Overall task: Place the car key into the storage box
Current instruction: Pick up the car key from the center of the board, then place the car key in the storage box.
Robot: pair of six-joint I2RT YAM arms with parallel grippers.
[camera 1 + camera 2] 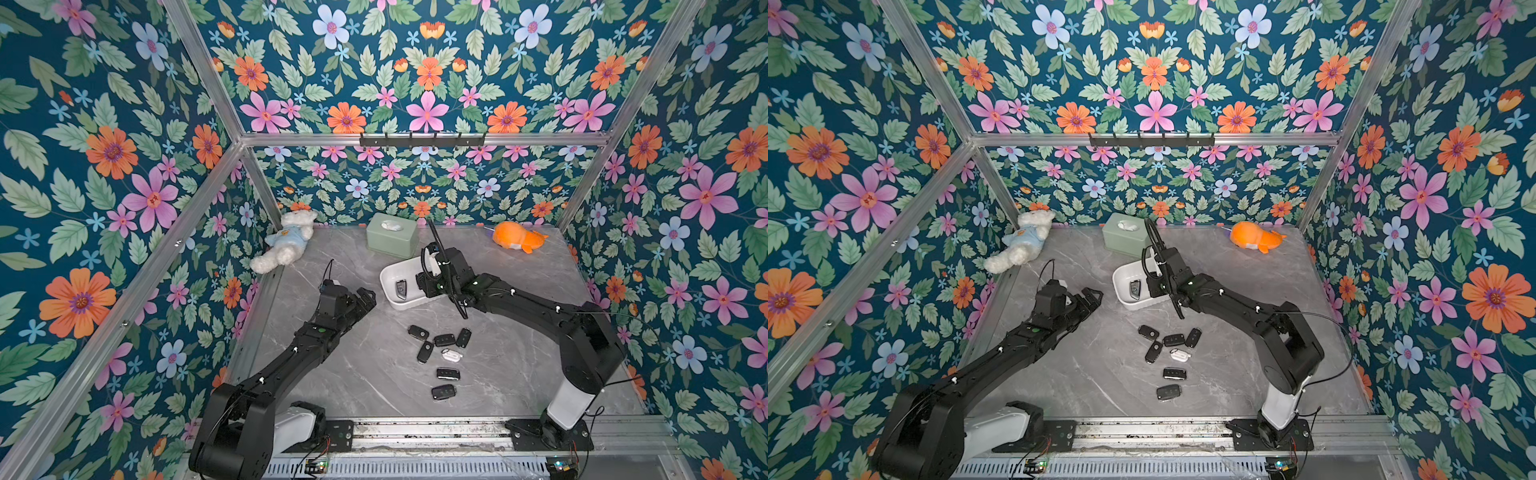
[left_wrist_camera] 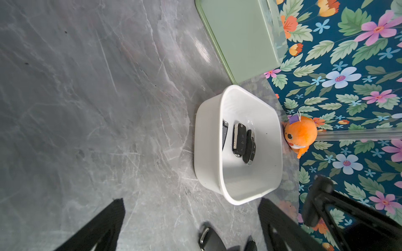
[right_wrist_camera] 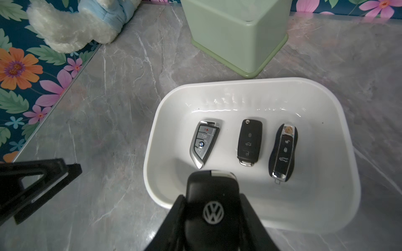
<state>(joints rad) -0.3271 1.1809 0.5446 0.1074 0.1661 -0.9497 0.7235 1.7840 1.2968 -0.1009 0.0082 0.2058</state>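
Above storage box point(image 3: 282, 206) edge, car key point(image 3: 212, 189) clamped btwn right pincer point(image 3: 212, 198) jaws, left pincer point(image 2: 191, 203) apart

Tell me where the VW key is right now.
In the right wrist view the VW key is pinched between the right gripper's fingers, hanging over the white box's rim, short of the three keys inside.

Two black robot arms reach in from the near edge. The left arm point(image 1: 291, 357) stretches forward and inward; the left gripper point(image 1: 368, 299) is spread wide, with nothing between its fingers. The right arm point(image 1: 528, 303) bends at the elbow and reaches inward, wrist tipped down, with the right gripper point(image 3: 212, 202) clamped on a key point(image 3: 212, 187).
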